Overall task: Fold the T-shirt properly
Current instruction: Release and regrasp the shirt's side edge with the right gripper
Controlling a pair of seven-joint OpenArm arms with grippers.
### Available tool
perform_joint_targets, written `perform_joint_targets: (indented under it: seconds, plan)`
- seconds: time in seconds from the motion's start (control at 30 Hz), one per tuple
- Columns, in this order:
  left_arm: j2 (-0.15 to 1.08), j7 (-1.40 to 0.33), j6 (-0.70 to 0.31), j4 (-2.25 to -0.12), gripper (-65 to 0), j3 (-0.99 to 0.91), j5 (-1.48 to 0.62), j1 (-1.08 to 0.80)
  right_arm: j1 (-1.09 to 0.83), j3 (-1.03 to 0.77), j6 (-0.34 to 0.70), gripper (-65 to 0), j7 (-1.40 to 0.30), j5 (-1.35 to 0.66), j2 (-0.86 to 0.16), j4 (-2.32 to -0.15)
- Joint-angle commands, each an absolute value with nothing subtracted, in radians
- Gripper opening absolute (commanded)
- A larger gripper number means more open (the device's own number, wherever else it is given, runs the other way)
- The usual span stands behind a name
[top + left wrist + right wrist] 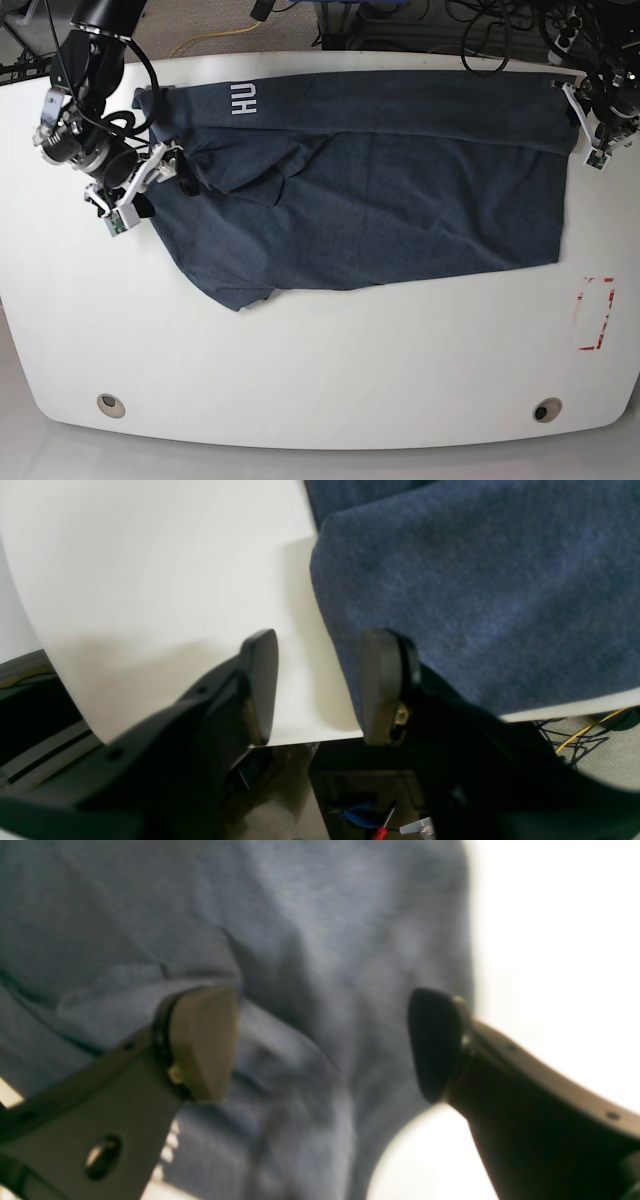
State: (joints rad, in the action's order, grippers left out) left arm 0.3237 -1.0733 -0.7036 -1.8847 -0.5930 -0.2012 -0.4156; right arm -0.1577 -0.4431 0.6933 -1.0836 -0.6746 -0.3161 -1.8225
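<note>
Black rubber pads on the right gripper (320,1045) stood wide apart with nothing between them, poised well above rumpled cloth near a sleeve of the T-shirt (380,180). The left gripper (317,685) had its jaws partly open and empty too; one pad hung over bare table, the other over the shirt's edge, right at the tabletop's rim.

From where I stood, the shirt lay spread across the far half of the white table (320,370), one long fold already laid along its far edge, with white letters showing near the far left. The right half lay fairly flat. The left side was bunched, with creases running toward a loose flap that poked out toward the near edge.

To my eye the step in hand was a regrasp on that bunched left side. Doing it well would mean pinching a single layer at the outer edge rather than the wrinkled heap, lifting only enough to clear the cloth, and drawing the creases out before laying it over. The left gripper had no corner to hold taut meanwhile.
</note>
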Motion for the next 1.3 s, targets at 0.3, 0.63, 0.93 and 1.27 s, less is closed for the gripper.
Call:
perform_joint_targets:
  seconds: [0.3,0.63,0.93,1.27]
  plan:
    - [0.289,-1.064,-0.698,-1.900,-40.8,-0.512,-0.200,-0.414,-0.358,-0.486,0.698,-34.6,-1.098,-0.903,-0.311,-1.920]
    - [0.294,-1.058,-0.698,-1.797,-40.8,-0.507,-0.199,-0.407,-0.294,-0.489,0.698,-56.3,-1.096,-0.826,-0.280,-1.682]
    - [0.364,-0.935,-0.698,-1.626,-40.8,-0.458,-0.200,-0.414,-0.288,-0.493,0.698,-56.3,-1.070,-0.593,-0.323,-1.676]
    - [0.360,-0.937,-0.698,-1.623,-40.8,-0.461,-0.206,-0.414,-0.329,-0.576,0.698,-56.1,-1.084,-0.550,-0.346,-1.791]
